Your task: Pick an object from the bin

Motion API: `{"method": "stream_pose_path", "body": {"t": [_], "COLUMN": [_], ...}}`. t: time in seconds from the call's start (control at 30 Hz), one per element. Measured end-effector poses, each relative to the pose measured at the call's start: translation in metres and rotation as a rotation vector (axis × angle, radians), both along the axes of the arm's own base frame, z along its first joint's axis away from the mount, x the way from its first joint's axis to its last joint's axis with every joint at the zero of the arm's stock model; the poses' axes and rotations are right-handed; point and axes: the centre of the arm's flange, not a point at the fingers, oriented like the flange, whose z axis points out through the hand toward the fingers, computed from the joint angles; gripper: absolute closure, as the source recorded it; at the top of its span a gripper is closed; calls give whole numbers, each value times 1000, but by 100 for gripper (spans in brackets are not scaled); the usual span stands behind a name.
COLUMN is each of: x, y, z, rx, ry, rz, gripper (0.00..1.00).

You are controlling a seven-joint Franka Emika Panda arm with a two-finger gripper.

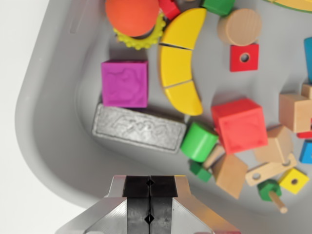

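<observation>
Wrist view. Grey plastic bin (53,126), rounded corner at lower left; its rim curves from the top left down under the gripper. Bare bin floor lies along the left wall and between the gripper and the nearest blocks.

Silver-grey embossed rectangular block (139,128) lies flat nearest the gripper, long axis running left to right, tilted slightly down toward the wrist view's right. Its upper edge touches a magenta square block (125,84); its right end sits just beside a green wooden cylinder (199,142) lying on its side.

Yellow wooden banana in three segments (180,61) curves top to bottom, mid-bin. Red cube (240,126) to its lower right, crowded by plain wooden blocks (229,174). Orange ball (132,15) at top, over a yellow-green toothed ring (141,41).

Black-padded gripper (150,201) at bottom centre, above the bin's near rim, pads pressed together, nothing between them
</observation>
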Motion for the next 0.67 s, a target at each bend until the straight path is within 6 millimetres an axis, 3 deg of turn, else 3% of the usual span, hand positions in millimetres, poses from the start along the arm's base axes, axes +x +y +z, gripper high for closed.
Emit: {"method": "stream_pose_path", "body": {"t": [0.33, 0.67], "x": [-1, 0], "y": [0, 0], "z": [21, 26], "rx": [-1, -1], "ry": [5, 5], "rz": [0, 0], "gripper": [100, 100]}}
